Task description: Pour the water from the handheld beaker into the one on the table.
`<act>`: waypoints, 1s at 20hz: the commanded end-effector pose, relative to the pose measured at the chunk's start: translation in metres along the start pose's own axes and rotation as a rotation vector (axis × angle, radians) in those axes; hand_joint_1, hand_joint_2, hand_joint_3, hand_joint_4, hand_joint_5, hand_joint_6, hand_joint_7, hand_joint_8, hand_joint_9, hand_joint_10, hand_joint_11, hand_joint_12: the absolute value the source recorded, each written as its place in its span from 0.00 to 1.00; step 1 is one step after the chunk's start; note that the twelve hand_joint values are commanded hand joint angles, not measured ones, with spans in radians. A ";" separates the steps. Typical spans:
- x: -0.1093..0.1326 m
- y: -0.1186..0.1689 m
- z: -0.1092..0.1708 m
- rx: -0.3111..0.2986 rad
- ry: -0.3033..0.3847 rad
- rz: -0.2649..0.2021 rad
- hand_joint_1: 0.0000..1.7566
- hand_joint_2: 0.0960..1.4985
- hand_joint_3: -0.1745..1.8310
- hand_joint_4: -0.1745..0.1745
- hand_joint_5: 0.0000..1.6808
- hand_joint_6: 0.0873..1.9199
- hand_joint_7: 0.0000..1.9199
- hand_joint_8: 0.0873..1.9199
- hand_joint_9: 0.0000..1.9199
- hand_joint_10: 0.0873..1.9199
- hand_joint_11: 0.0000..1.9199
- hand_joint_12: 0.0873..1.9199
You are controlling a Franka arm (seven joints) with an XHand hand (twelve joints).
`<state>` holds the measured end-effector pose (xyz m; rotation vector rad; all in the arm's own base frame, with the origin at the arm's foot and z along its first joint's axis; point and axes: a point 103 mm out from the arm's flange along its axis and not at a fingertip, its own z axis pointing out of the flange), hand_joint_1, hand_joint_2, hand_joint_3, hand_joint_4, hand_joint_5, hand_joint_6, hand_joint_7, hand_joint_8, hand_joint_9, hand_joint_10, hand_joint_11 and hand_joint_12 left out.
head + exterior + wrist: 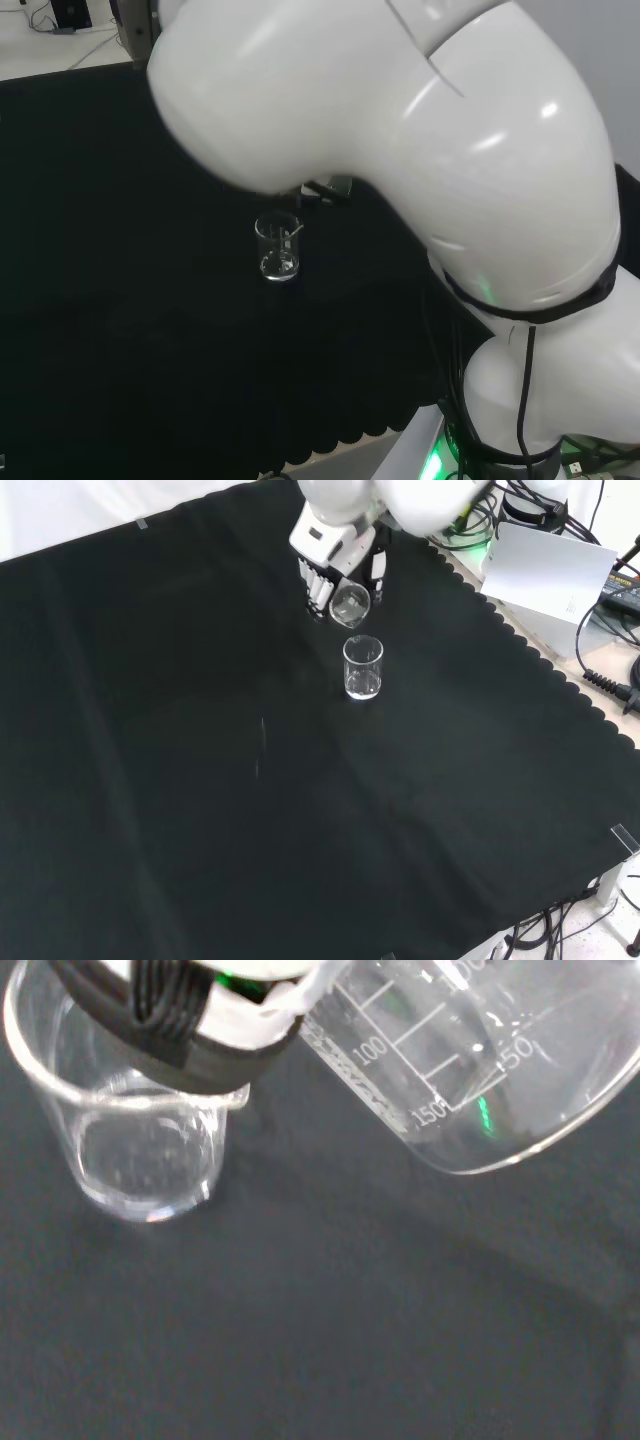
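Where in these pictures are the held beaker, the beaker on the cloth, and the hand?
held beaker (350,604), front view, on its tilted glass wall.
beaker on the cloth (363,668), front view, on its side wall.
hand (318,580), front view, on its fingers.

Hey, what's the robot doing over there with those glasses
The white arm's hand is curled round a clear beaker, holding it tilted above the black cloth. A second beaker stands upright on the cloth, apart from the held one and just in front of it in the front view. It looks like a pour from the held beaker into the standing one. I cannot tell whether water is flowing.
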<state>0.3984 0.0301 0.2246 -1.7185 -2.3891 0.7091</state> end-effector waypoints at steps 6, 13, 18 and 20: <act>-0.048 0.013 0.011 -0.199 0.312 -0.062 0.81 0.65 0.00 0.07 0.77 0.16 0.70 0.21 0.85 0.00 0.64 0.46; -0.069 0.038 0.022 -0.231 0.479 -0.113 0.81 0.65 0.00 0.07 0.77 0.17 0.70 0.21 0.85 0.00 0.63 0.46; -0.079 0.053 0.026 -0.282 0.534 -0.167 0.81 0.65 0.00 0.07 0.77 0.18 0.70 0.21 0.85 0.00 0.62 0.46; -0.083 0.058 0.027 -0.293 0.547 -0.174 0.81 0.65 0.00 0.07 0.76 0.18 0.70 0.22 0.85 0.00 0.62 0.46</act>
